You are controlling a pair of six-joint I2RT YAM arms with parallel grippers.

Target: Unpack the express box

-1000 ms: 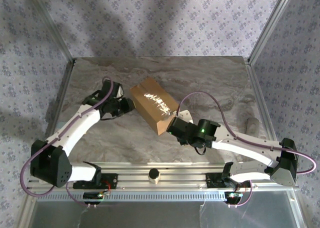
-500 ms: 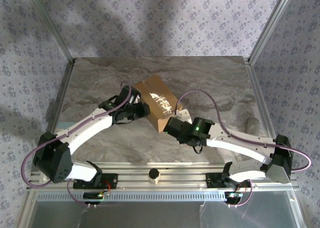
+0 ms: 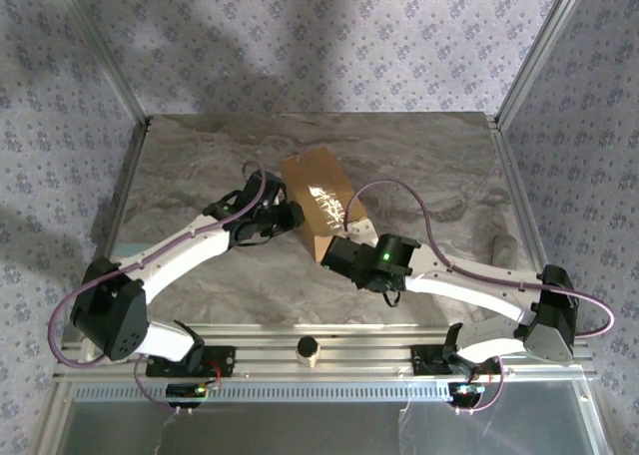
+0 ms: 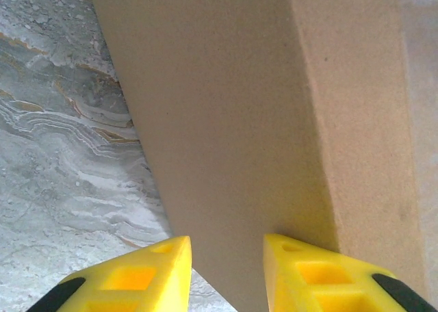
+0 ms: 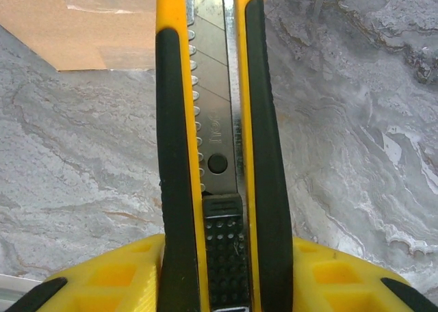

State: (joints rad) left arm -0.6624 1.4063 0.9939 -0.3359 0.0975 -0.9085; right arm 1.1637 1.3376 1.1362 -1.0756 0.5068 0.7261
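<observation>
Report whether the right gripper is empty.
No: the right gripper clamps a yellow-and-black utility knife between its fingers.

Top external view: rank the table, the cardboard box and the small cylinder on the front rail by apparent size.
Largest to smallest: table, cardboard box, small cylinder. No two look alike.
</observation>
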